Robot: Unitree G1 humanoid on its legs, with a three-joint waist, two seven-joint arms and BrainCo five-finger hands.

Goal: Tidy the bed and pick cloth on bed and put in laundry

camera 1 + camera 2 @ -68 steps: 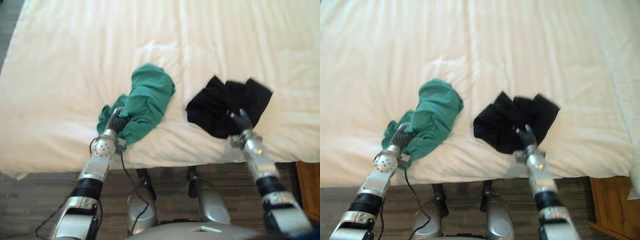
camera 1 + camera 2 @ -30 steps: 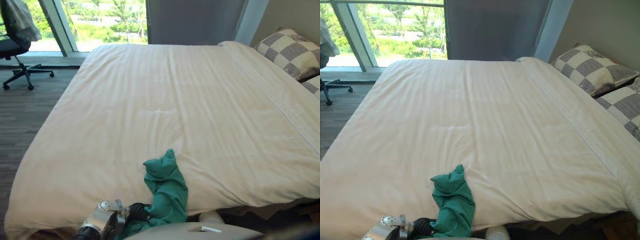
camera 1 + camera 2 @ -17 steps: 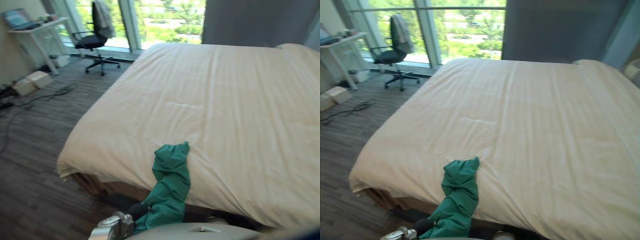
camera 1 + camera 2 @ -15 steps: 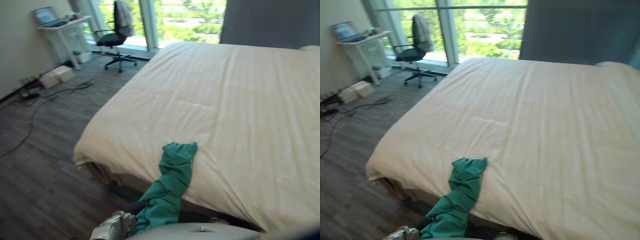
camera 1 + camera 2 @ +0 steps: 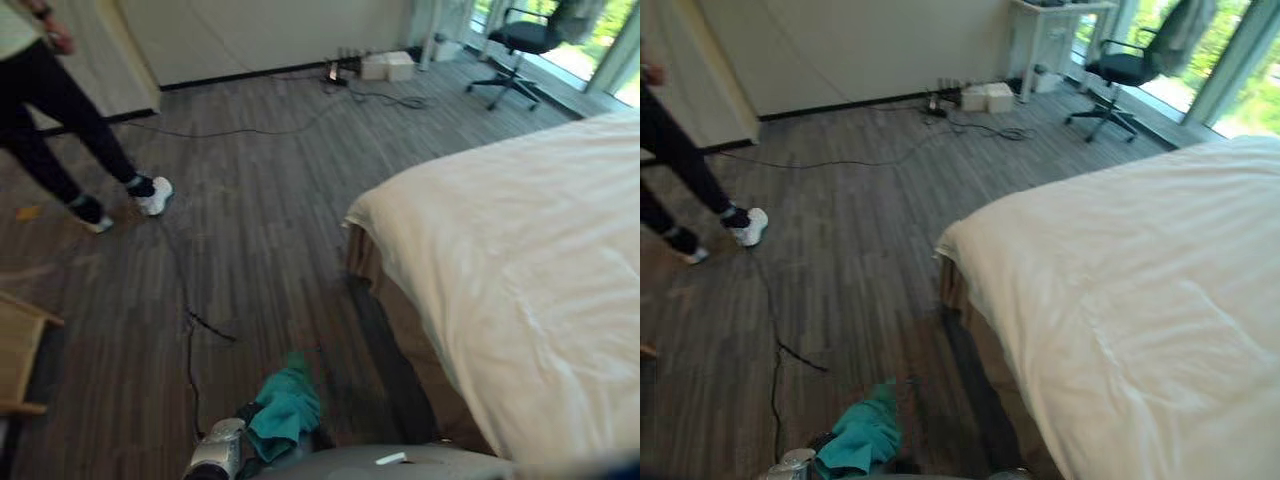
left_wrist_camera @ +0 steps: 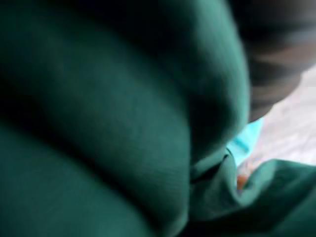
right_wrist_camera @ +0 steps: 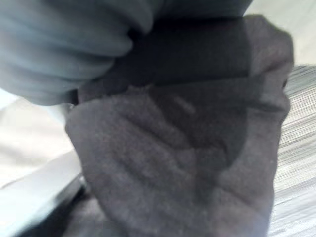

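Two cloths are off the bed now. The crumpled green cloth [image 5: 287, 405], which trailed over the mattress edge half a second ago, hangs bunched above the dark wood-plank floor [image 5: 250, 230]. The bunched black cloth [image 7: 187, 163] rides with the right arm. The view has swung from the white-covered bed [image 5: 520, 240] toward the room, so I judge pick-up done and carrying begun. Curled tight, the left hand [image 5: 242, 416] grips the green cloth; the right hand [image 7: 74, 49] curls blurred fingers over the black one.
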